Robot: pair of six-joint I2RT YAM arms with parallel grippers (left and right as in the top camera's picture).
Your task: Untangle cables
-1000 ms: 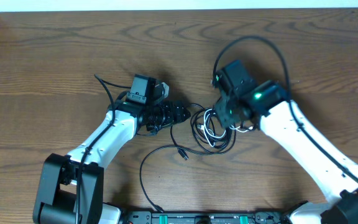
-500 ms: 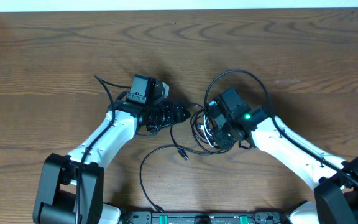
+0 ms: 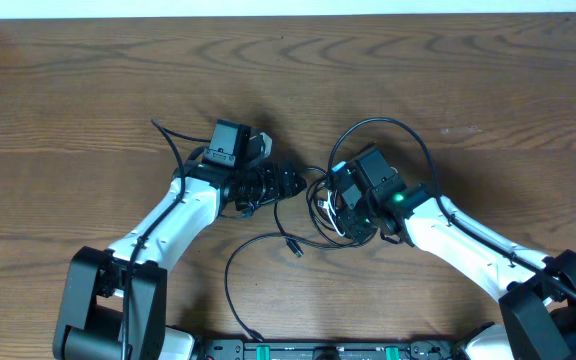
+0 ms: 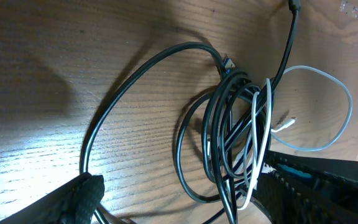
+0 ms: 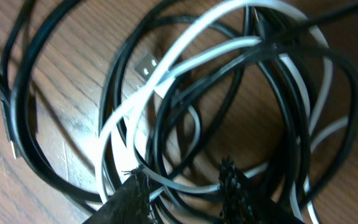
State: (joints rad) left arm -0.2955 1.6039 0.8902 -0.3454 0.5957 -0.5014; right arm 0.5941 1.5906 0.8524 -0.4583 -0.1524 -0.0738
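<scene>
Cables (image 3: 326,212) tangled in one heap mid-tabletop (image 3: 88,90), white strand (image 5: 166,81) through it. Left gripper (image 4: 179,205) spread wide, facing heap. Right gripper (image 5: 185,186) in heap, strands across narrow gap; can't tell if clamped.

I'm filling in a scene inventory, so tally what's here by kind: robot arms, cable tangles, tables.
Robot arms: 2, the left arm and the right arm
Cable tangle: 1
Table: 1
Total: 4
</scene>
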